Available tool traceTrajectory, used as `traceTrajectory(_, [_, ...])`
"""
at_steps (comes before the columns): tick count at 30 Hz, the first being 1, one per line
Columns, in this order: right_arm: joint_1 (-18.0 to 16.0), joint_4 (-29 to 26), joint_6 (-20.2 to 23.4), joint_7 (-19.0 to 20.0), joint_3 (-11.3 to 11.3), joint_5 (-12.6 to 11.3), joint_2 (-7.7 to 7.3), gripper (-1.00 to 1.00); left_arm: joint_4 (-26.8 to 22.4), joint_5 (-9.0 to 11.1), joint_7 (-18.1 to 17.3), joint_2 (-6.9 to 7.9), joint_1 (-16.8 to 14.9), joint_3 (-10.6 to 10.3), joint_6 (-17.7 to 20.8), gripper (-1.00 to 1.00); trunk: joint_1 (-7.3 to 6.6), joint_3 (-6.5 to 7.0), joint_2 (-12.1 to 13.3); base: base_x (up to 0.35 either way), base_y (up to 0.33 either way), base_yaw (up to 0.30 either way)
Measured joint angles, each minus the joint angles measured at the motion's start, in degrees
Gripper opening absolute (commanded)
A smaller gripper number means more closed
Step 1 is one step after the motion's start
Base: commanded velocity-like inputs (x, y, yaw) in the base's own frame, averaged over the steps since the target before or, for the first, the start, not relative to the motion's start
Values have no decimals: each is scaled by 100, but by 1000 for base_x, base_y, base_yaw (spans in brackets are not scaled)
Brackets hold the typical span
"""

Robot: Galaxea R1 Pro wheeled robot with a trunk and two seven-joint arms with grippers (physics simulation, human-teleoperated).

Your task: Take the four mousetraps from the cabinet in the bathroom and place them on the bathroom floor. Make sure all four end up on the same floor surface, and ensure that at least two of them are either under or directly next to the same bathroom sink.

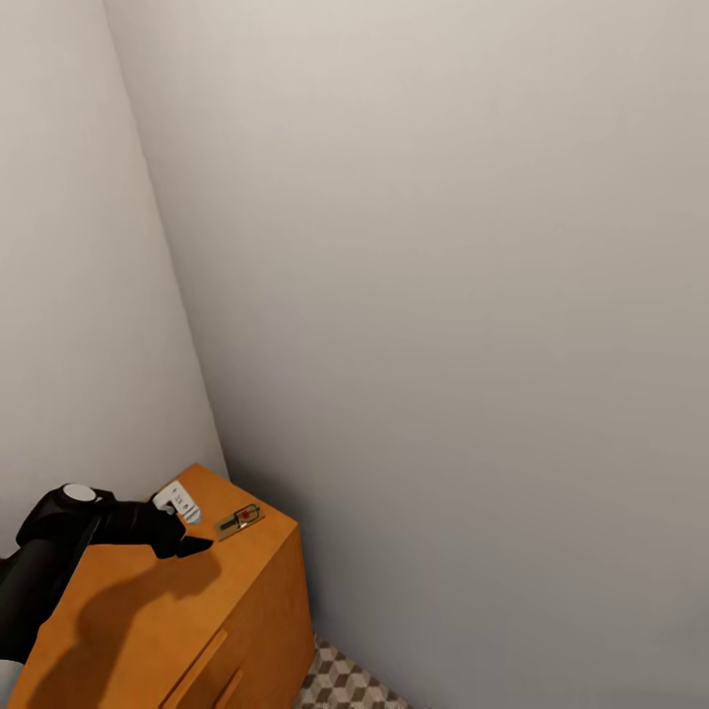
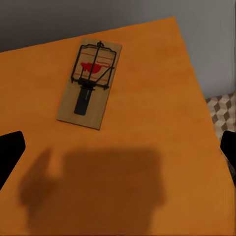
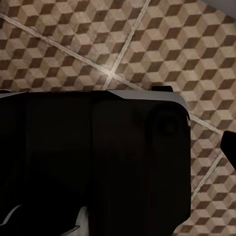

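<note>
One mousetrap (image 1: 239, 519) lies flat on the orange-brown cabinet (image 1: 128, 620), near its far right corner by the wall. In the left wrist view the mousetrap (image 2: 89, 82) is a small wooden board with a dark wire bar and a red mark. My left gripper (image 1: 194, 545) hovers just short of it, open and empty, with its fingertips (image 2: 10, 150) far apart at the picture's edges. In the right wrist view, one dark fingertip (image 3: 230, 145) of my right gripper sits at the edge, over the cube-patterned bathroom floor (image 3: 147, 44).
Two plain walls meet in a corner right behind the cabinet. A small white part of my left gripper shows above the cabinet top. A strip of patterned floor (image 1: 345, 684) lies to the cabinet's right. A dark part of my own body (image 3: 98, 162) hangs above the floor.
</note>
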Motion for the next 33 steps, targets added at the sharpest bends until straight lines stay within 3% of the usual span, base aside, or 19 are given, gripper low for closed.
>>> traceTrajectory(6, [0, 0, 0, 0, 0, 0, -3, 100, -43, 337, 18, 0, 0, 2, -3, 100, 0, -44, 0, 0, 0, 0])
traceTrajectory(9, [0, 0, 0, 0, 0, 0, -4, 100, -45, 389, 25, 0, 0, 4, -4, 100, 0, -66, 0, 0, 0, 0])
traceTrajectory(11, [0, 0, 0, 0, 0, 0, -4, 100, -44, 415, 29, 4, 0, 24, -4, 100, 0, -81, 0, 0, 0, 0])
traceTrajectory(19, [0, 0, 0, 0, 1, 0, -5, 100, -39, 437, 41, 15, 0, 608, -12, 100, 0, -136, 0, 0, 0, 0])
traceTrajectory(25, [0, 0, 0, 0, 2, 0, -5, 100, -28, 435, 135, 12, 0, 653, -12, 100, 0, -174, 0, 0, 0, 0])
traceTrajectory(33, [0, 0, 0, 0, 3, 0, -4, 100, -83, 436, 536, 12, 0, 660, 0, 100, 0, -224, -1, 0, 0, 0])
